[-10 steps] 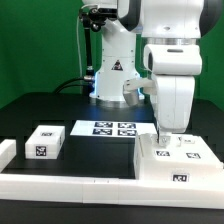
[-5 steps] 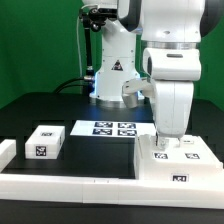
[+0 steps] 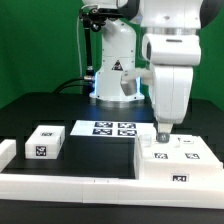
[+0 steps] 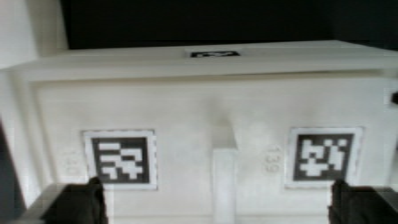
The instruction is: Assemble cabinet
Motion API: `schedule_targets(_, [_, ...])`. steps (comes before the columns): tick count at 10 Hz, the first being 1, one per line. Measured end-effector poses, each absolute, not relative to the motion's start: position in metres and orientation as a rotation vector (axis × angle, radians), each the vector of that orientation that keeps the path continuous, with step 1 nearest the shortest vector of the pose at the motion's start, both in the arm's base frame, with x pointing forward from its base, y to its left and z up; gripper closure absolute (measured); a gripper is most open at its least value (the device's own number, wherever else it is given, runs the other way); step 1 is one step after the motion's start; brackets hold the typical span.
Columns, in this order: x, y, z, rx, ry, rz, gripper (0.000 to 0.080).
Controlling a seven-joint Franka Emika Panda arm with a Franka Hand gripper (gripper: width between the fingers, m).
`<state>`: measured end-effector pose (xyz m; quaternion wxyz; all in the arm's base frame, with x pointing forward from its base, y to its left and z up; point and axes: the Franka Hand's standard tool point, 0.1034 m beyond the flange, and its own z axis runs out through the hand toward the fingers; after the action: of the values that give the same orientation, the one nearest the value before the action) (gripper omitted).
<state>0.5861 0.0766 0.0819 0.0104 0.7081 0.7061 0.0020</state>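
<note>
Hovering just above the cabinet (image 3: 182, 165), the end effector (image 3: 160, 130) appears in the exterior view at that view's right, where the cabinet rests on the bench (image 3: 60, 112) behind the front rail (image 3: 70, 187). I judge this a release step; the gripper was closed and is now opening. Only the wrist view shows the fingers (image 4: 80, 203) spread wide, empty, over two tags (image 4: 119, 157).
</note>
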Motion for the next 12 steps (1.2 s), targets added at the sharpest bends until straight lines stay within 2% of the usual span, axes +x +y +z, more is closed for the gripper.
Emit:
schedule_targets(2, [0.579, 0.075, 0.091, 2.199, 2.201, 0.005, 0.0157])
schedule_targets(7, [0.574, 0.075, 0.087, 2.228, 2.178, 0.002, 0.015])
schedule_targets(11, [0.525, 0.078, 0.088, 2.299, 2.099, -0.007, 0.015])
schedule_targets(12, [0.523, 0.078, 0.086, 2.303, 2.098, -0.011, 0.015])
